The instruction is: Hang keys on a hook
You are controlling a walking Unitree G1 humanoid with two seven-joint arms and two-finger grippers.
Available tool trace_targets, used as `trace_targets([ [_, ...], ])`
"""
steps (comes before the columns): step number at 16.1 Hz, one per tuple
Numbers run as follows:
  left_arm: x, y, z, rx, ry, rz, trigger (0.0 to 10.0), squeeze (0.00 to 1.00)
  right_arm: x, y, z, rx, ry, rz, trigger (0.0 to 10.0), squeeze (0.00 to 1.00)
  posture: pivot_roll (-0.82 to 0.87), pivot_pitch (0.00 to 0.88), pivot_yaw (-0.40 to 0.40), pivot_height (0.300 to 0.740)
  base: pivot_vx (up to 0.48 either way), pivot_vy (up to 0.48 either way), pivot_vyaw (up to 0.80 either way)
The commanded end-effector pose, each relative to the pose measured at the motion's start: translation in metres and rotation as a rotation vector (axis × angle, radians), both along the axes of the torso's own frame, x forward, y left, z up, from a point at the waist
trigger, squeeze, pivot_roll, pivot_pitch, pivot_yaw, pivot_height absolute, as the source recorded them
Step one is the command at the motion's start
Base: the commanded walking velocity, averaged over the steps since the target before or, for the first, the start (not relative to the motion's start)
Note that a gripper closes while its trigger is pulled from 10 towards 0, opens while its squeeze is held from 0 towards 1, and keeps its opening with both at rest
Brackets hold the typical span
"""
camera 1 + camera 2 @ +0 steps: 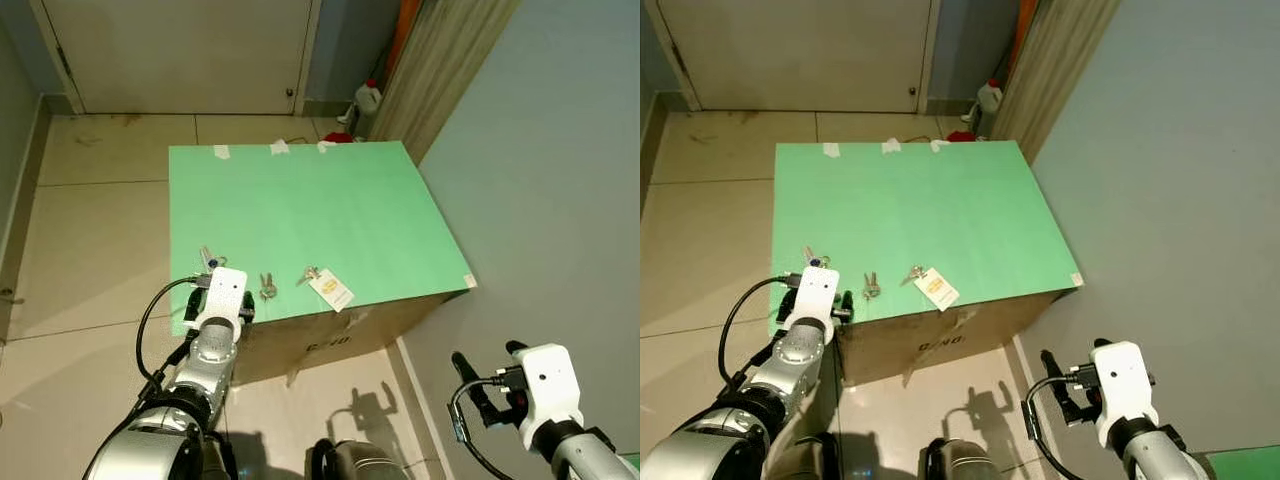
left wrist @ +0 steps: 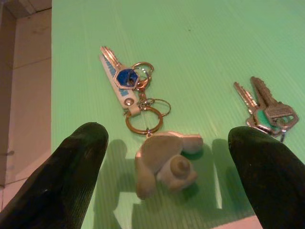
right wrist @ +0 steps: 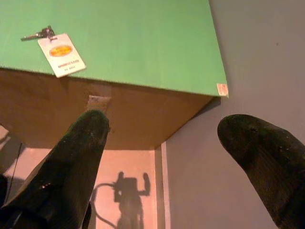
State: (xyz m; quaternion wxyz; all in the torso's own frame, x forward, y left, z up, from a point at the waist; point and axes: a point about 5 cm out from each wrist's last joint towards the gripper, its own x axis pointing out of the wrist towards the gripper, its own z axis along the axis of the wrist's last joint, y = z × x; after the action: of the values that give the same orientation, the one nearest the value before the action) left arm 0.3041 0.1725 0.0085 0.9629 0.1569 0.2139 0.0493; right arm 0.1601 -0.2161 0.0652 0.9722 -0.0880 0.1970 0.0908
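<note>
Left gripper: spread wide, nothing held.
Key bunch: just ahead between fingers, lengthwise.
Nearer arm: left.

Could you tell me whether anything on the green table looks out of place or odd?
Nothing looks damaged or spilled. Three key sets lie loose near the green table's front edge: a blue-capped bunch, a small pair and a tagged key.
</note>
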Motion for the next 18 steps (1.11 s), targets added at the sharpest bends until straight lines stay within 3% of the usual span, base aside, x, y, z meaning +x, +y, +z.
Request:
trace_targets([
  [1, -0.003, -0.003, -0.004, -0.015, 0.012, 0.005, 10.0, 0.0, -0.004, -0.01, 0.004, -0.027, 0.007, -0.019, 10.0, 0.0, -0.37, 0.199, -0.204, 0.74, 0.0, 0.0, 0.0],
  [18, -0.005, 0.017, -0.006, -0.024, 0.059, 0.019, 10.0, 0.0, -0.021, -0.02, 0.007, -0.06, 0.045, -0.024, 10.0, 0.0, -0.42, 0.192, -0.235, 0.74, 0.0, 0.0, 0.0],
])
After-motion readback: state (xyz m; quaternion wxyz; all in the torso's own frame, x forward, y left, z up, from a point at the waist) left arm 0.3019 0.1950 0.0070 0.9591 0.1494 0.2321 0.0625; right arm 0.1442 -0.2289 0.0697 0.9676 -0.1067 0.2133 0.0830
